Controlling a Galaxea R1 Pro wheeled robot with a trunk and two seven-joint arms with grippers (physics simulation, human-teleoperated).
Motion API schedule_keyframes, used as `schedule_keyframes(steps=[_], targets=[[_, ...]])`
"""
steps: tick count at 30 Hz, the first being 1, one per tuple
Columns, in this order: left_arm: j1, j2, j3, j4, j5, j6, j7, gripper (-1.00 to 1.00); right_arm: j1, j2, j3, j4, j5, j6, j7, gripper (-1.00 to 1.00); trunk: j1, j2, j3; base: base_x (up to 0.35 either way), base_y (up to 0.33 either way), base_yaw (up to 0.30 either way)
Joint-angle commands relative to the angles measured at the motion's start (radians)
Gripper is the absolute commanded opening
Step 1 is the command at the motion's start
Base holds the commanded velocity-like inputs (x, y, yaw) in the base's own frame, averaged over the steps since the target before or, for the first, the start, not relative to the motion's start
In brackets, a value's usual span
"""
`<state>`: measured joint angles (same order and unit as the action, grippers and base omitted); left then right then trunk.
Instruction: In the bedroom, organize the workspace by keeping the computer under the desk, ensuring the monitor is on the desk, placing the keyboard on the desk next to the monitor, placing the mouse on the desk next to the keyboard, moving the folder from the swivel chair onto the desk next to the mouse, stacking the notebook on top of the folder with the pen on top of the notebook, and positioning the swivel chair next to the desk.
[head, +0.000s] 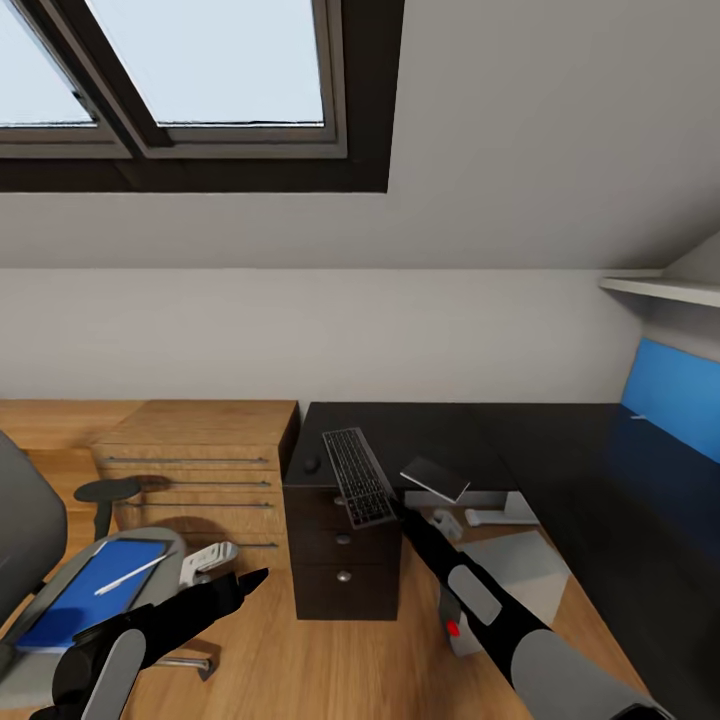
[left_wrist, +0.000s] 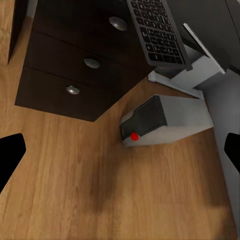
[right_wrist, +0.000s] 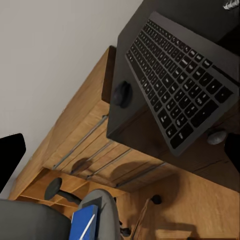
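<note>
The slim dark grey keyboard with dark keys (head: 358, 476) lies on the long black-topped desk (head: 560, 470), overhanging its front edge, with the small dark oval mouse (head: 312, 464) just beside it. The small grey tower computer (left_wrist: 167, 120) lies on the floor under the desk. Left to do: the large flat blue folder (head: 85, 592) with the thin pale pen (head: 132, 574) rests on the grey padded swivel chair (head: 60, 590), apart from the desk.

Both wrist views show dark fingertips spread wide at the frame edges, holding nothing. The right gripper (head: 400, 510) seems close above the keyboard's overhang; contact is unclear.
</note>
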<state>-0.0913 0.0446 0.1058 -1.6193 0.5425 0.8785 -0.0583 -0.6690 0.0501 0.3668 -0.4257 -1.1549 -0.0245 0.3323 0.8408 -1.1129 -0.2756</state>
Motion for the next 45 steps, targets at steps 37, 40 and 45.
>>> schedule_keyframes(steps=[37,40,45], targets=[[-0.001,0.000,0.002,-0.001,-0.004,0.004,-0.006,1.00,-0.001,0.010,-0.016,0.153,-0.333,0.118,0.076,1.00,0.142,-0.260,-0.117,0.000,0.000,0.000],[-0.001,0.001,0.005,-0.001,-0.004,0.004,-0.006,1.00,-0.001,0.014,-0.016,0.152,-0.359,0.118,0.055,1.00,0.154,-0.281,-0.127,0.000,0.000,0.000],[-0.001,0.000,0.015,-0.001,-0.004,0.001,-0.006,1.00,-0.001,0.017,-0.016,0.128,-0.380,0.117,0.042,1.00,0.173,-0.316,-0.142,0.000,0.000,0.000]])
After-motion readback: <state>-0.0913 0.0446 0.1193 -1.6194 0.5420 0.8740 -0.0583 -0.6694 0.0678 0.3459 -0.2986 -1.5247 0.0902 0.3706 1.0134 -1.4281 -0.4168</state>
